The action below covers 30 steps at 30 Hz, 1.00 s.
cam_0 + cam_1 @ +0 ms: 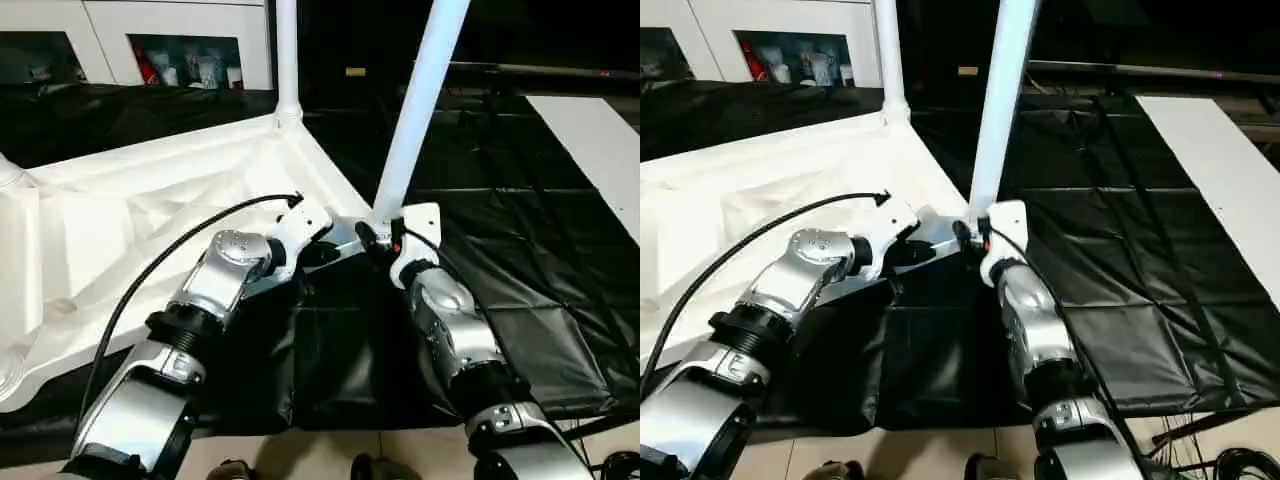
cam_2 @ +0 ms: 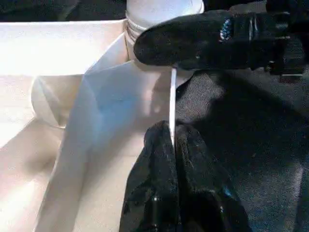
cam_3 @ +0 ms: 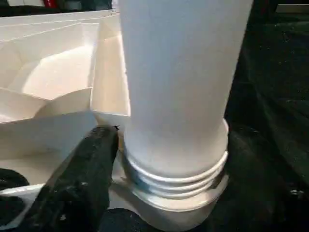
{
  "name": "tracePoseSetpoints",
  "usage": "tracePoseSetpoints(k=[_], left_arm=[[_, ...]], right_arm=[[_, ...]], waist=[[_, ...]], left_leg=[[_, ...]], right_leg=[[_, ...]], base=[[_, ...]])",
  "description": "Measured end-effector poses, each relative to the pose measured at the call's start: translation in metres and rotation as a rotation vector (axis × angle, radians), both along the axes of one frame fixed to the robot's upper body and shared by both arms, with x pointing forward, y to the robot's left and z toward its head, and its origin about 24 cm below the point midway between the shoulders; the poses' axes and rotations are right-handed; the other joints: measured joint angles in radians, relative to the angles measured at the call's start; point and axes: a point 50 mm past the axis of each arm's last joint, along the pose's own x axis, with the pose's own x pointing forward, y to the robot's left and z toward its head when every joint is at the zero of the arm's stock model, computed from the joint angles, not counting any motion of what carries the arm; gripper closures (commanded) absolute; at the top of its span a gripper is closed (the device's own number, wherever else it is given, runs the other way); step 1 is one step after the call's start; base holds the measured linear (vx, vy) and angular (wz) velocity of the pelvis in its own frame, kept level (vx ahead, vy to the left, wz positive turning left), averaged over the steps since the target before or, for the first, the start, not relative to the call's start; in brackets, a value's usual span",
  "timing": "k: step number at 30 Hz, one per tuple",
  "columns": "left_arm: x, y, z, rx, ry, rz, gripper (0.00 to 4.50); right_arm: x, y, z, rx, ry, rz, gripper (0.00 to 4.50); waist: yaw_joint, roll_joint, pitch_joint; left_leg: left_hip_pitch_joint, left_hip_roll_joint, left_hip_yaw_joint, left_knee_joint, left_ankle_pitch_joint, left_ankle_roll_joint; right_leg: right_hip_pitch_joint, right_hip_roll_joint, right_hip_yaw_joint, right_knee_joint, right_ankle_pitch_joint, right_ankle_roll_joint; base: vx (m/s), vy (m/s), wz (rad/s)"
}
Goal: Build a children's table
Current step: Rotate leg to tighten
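An upturned white plastic tabletop [image 1: 150,220] fills the left half of the head views, its ribbed underside facing up, resting on black sheeting [image 1: 520,300] that covers a work table. Two white legs stand up from its corners: a far leg [image 1: 287,60] at top centre, and a near leg [image 1: 420,100] that leans toward the upper right from the corner at the middle of the frame. Both silver forearms reach in from the bottom edge and meet at that near corner.

The left claw [image 2: 171,140] comes in from the lower left. Its wrist view shows what the head views cannot: the two black fingers are pressed together, pinching the thin white edge of the tabletop wall just beside the leg's socket.

The right claw [image 1: 385,245] sits at the foot of the near leg. In its wrist view the leg's base fills the centre, with screw-thread rings [image 3: 178,174] still exposed above the corner socket, and one black finger [image 3: 82,179] lying against the leg's left side. The left wrist view shows a right-claw finger [image 2: 203,41] across the leg base at the top of the frame. These fingers stand loose around the leg.

In the head views, a white cabinet with glass doors [image 1: 190,45] sits at upper left and a flat white board [image 1: 595,150] lies at the right edge.
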Motion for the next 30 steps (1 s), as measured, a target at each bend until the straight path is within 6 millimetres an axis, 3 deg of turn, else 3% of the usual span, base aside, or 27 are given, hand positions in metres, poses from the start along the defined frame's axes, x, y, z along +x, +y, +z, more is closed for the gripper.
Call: tracePoseSetpoints(k=[6, 11, 14, 18, 22, 30], left_arm=[[-0.006, 0.008, 0.003, 0.002, -0.008, -0.068, 4.50], [-0.017, 0.027, 0.008, -0.005, -0.008, -0.181, 4.50], [-0.026, 0.035, 0.009, -0.021, 0.010, -0.265, 4.50], [-0.034, 0.042, 0.011, -0.024, 0.033, -0.333, 4.50], [-0.043, 0.049, 0.009, -0.025, 0.091, -0.397, 4.50], [-0.047, 0.056, 0.007, -0.019, 0.124, -0.423, 4.50]], right_arm=[[-0.010, -0.020, 0.002, -0.092, -0.053, 0.175, 0.67], [-0.024, -0.043, 0.006, -0.187, -0.076, 0.408, 0.67], [-0.028, -0.046, 0.011, -0.202, -0.089, 0.524, 0.67], [-0.034, -0.048, 0.014, -0.205, -0.090, 0.646, 0.67], [-0.045, -0.053, 0.015, -0.233, -0.067, 0.809, 0.67], [-0.049, -0.055, 0.015, -0.246, -0.051, 0.899, 0.67]], waist=[[0.000, 0.004, 0.000], [0.001, 0.010, 0.002], [0.004, 0.012, 0.002], [0.005, 0.012, 0.002], [0.004, 0.012, 0.003], [0.001, 0.009, 0.004]], left_leg=[[-0.006, 0.001, 0.001, -0.003, 0.000, 0.000], [-0.007, 0.003, 0.003, -0.010, 0.000, 0.000], [-0.008, 0.002, 0.005, -0.011, 0.001, 0.008], [-0.018, 0.002, 0.005, -0.006, 0.000, 0.011], [-0.017, 0.002, 0.006, -0.003, -0.001, 0.012], [-0.015, 0.003, 0.006, 0.002, -0.003, 0.005]], right_leg=[[0.000, 0.001, -0.001, -0.006, 0.008, 0.002], [-0.003, 0.004, -0.004, -0.005, 0.003, 0.005], [-0.007, 0.003, -0.003, -0.006, -0.001, 0.002], [-0.018, 0.002, -0.003, -0.003, -0.001, 0.001], [-0.017, 0.001, -0.002, -0.001, -0.001, 0.001], [-0.017, 0.001, -0.001, 0.008, -0.001, 0.001]], base=[[0.000, 0.000, 0.00], [0.048, -0.006, -0.01], [0.037, -0.001, 0.00], [0.000, 0.000, 0.00], [0.000, 0.000, 0.00], [0.000, 0.000, 0.00]])
